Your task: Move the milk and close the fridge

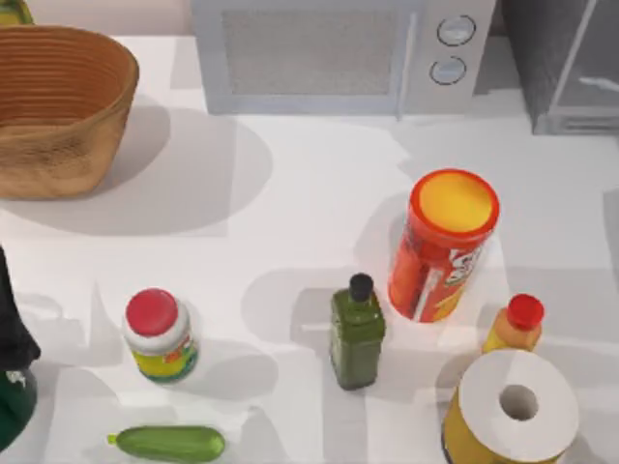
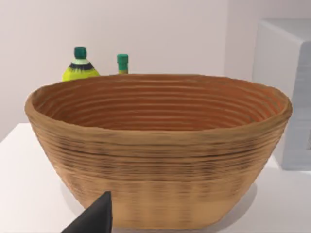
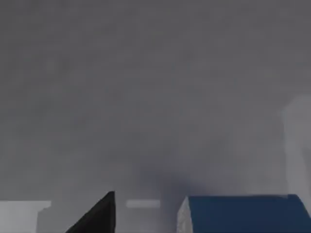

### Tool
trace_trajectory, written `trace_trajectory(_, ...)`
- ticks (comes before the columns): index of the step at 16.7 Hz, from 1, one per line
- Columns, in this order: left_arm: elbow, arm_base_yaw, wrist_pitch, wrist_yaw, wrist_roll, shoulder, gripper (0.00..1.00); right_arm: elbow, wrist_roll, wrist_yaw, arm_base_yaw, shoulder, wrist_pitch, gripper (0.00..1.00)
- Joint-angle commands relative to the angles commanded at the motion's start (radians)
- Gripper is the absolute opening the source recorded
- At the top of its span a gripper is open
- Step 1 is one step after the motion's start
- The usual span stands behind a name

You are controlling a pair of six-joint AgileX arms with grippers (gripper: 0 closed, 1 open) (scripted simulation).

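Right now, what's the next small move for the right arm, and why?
Probably ease the right gripper a little closer to the milk. The right wrist view shows the carton's blue top just beyond one dark finger, with a grey wall behind, which looks like the inside of the fridge; no grip is visible yet.

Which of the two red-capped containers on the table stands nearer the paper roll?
The small orange bottle, right beside the paper roll at the table's right. The red-capped white jar stands far off at the left.
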Motion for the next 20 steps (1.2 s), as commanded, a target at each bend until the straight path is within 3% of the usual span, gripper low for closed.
trace_trajectory(8,0.000,0.000,0.000,0.000,0.000,0.000,1.00,-0.368,0.026,0.058,0.001,-0.429,0.067,1.00)
trace_trajectory(20,0.000,0.000,0.000,0.000,0.000,0.000,1.00,-1.352,0.095,0.087,0.099,-1.678,0.294,1.00)
